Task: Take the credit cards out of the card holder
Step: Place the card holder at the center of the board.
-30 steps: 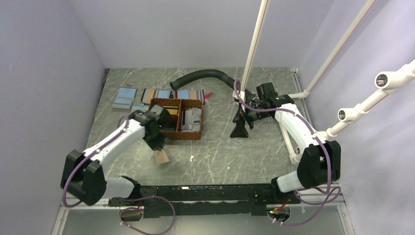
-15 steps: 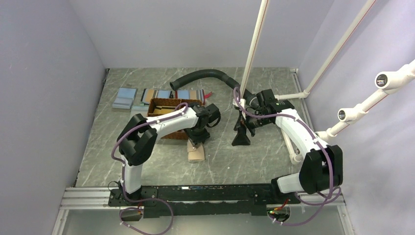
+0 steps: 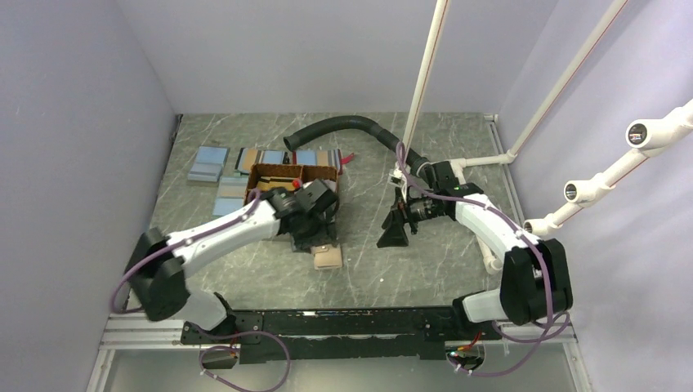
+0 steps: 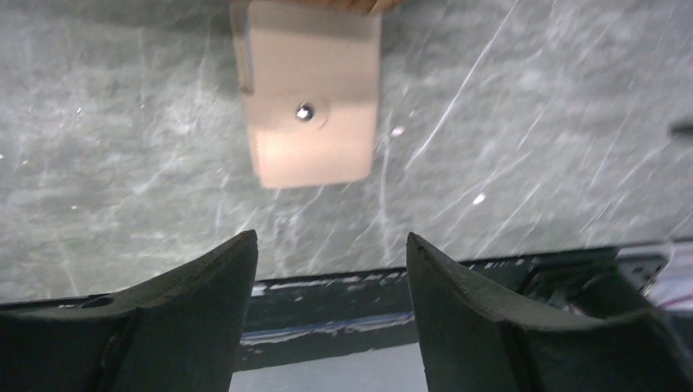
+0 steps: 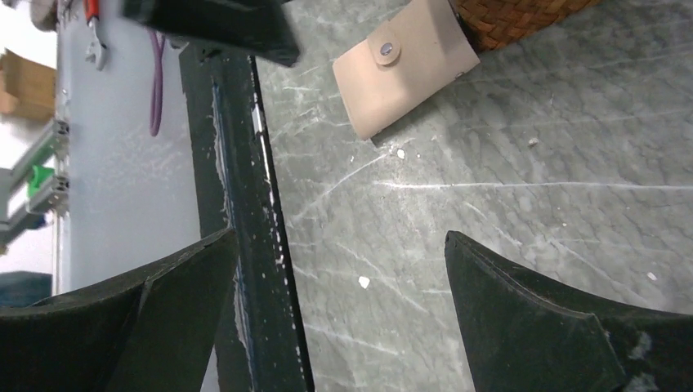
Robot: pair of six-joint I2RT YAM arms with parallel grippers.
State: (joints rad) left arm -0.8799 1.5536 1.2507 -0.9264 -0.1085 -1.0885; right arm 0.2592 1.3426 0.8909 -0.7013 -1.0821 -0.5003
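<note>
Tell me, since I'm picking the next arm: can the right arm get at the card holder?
Probably yes. The card holder lies closed on bare table by the basket, with nothing between it and the open right gripper. The left gripper, open and close over it, might crowd the approach.

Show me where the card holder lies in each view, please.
Top external: the card holder lies centre-left, just in front of the basket.
Left wrist: upper centre, round snap facing the camera.
Right wrist: top centre, beside the basket corner.
Shared landmark: the black rail, in all three views.
</note>
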